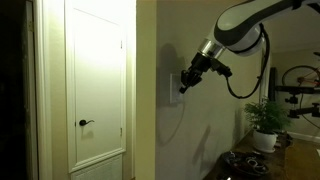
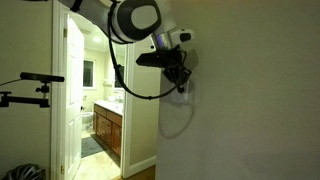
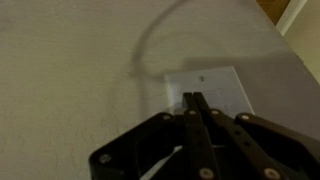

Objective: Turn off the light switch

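**Exterior view, door side.** The light switch (image 1: pixel 171 85) is sitting on the wall (image 1: pixel 150 140) just past the corner, at about the height of the gripper (image 1: pixel 183 87), which is pointing at it from the side. The arm (image 1: pixel 240 25) is reaching in from above. Open room is lying below and behind the gripper. The potted plant (image 1: pixel 267 120) is well apart, and the door (image 1: pixel 100 80) and its black door handle (image 1: pixel 85 123) are round the corner, out of the path.

**Exterior view, wall side.** The gripper (image 2: pixel 181 85) is standing against the wall (image 2: pixel 260 110) and covering most of the plate, so contact cannot be confirmed. The wall corner and the open doorway are lying close on the arm's side – a wide sideways correction is risking a brush with that edge.

**Wrist view.** The fingers (image 3: pixel 192 112) are drawn together into one narrow point, holding nothing. The tip is lying over the upper left part of the light switch (image 3: pixel 215 85). The fingers are hiding the toggle itself.

**Hazards, as judged.**
- The tip is looking off-centre. A push from here could land on the flat plate or slide off its edge onto the bare wall (image 3: pixel 70 70), leaving the light on.
- Hard forward pressure against a rigid wall could overload the wrist – a light stroke is advisable.
- The direction of throw is not readable, so a wrong-way push is possible.
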`<control>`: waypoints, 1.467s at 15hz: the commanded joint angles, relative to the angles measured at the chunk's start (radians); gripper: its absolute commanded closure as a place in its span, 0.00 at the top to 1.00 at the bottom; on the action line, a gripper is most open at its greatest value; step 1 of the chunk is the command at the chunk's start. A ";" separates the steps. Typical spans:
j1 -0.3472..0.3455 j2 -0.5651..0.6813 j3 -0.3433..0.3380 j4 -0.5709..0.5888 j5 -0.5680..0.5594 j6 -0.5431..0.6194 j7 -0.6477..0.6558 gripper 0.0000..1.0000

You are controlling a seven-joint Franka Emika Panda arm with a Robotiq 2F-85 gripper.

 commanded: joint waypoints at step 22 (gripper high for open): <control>-0.012 -0.009 0.009 0.003 0.010 -0.014 0.017 0.05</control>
